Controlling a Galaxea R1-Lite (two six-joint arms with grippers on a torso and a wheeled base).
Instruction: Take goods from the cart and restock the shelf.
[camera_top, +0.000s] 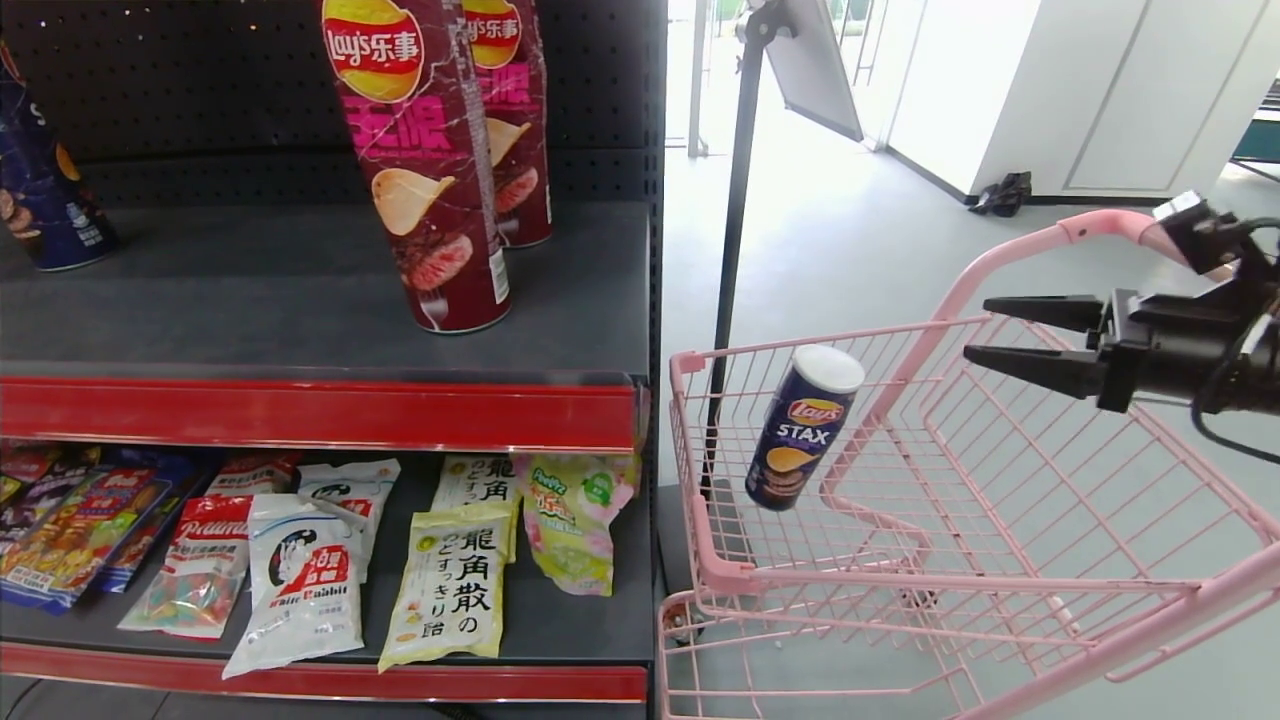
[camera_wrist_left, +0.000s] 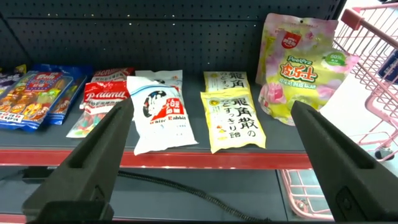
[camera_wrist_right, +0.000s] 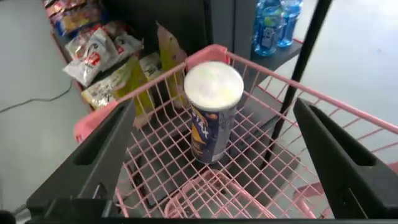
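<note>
**Head view: blue can waiting in the cart, right arm placed to fetch it**

The shelf (camera_top: 250, 300) takes up the left of the scene, with a bare stretch of upper board to the near left of its stock. The pink cart (camera_top: 725, 577) stands just beside the shelf's right end. Two tall red cans (camera_top: 425, 170) stand upright on the upper board, one behind the other.

The blue can (camera_top: 803, 430) is the only item seen in the cart. It sits at the left end of the basket, the end next to the shelf. Its long axis is near vertical but tilted, with the white lid uppermost and leaning right.

The right gripper (camera_top: 978, 328) hangs over the right part of the basket, higher than the can and well apart from it. Its fingers are spread wide, hold nothing and point left towards the can. In the right wrist view the lid lies between the two fingers, so the can appears to lie along the gripper's line of approach.

The left gripper (camera_wrist_left: 211, 106) is also spread wide and empty. It faces the snack bags (camera_wrist_left: 233, 118) on the lower board, so the right arm is judged the nearer to the can. The coming move probably calls for a reach left and down, closing across the can's body below the lid
</note>
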